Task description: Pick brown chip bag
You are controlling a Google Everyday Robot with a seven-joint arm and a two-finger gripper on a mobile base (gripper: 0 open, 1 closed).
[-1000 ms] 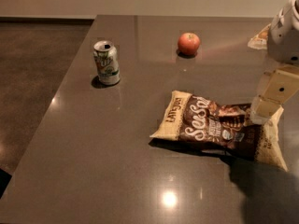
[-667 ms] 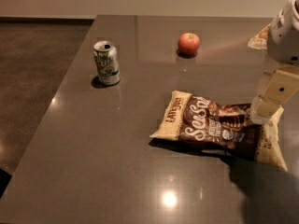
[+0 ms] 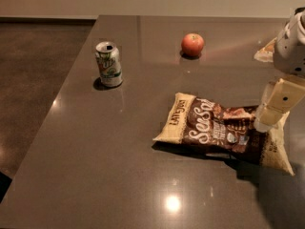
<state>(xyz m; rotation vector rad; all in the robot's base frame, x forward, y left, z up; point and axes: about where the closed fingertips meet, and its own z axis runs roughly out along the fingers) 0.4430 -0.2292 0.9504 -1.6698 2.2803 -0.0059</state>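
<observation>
The brown chip bag [image 3: 217,128] lies flat on the dark table [image 3: 119,166], right of centre. It is dark brown with tan ends and white script lettering. My gripper [image 3: 278,104] hangs at the right edge of the camera view, over the bag's right end. Its cream tip is at the bag's upper right corner, and I cannot tell whether it touches the bag. The arm's white body [image 3: 293,46] rises above it.
A green and white soda can [image 3: 109,64] stands upright at the left rear of the table. A red apple [image 3: 192,45] sits at the rear centre. My gripper's other finger shows at the far right. The table's left edge drops to the floor [image 3: 33,80].
</observation>
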